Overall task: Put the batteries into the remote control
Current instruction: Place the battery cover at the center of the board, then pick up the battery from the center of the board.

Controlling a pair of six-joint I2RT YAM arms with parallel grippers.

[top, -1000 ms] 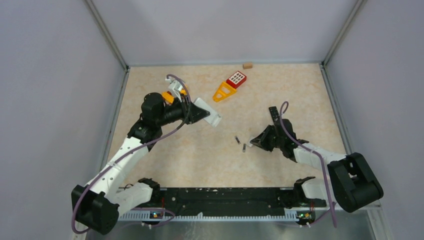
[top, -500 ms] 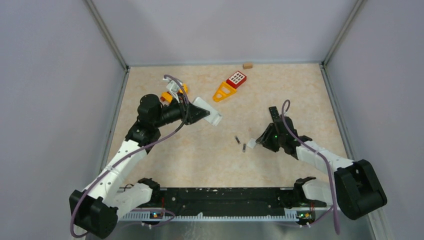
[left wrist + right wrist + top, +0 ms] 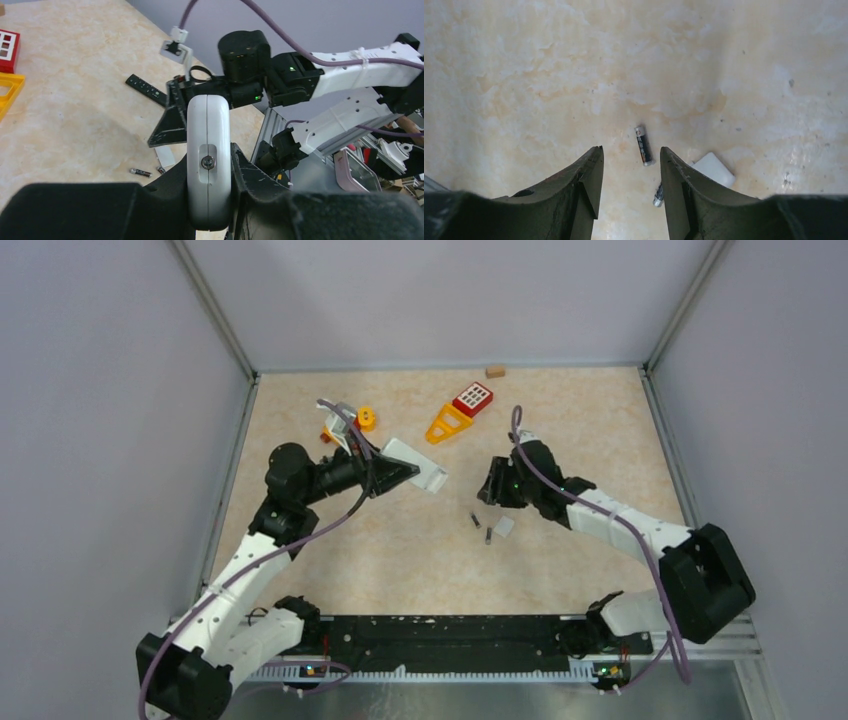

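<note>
The left gripper clamps the white remote, and the right gripper hangs parted and empty over one battery at its 1 o'clock; a second battery, apparently beside the finger at 5 o'clock, may be knocked away on descent.

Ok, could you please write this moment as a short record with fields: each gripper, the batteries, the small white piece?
left gripper: shut on the white remote
right gripper: open, empty, over the batteries
batteries: two visible, loose on the table, not touching each other
white piece: flat on the table, beside the batteries
black remote: on the table, untouched
</note>
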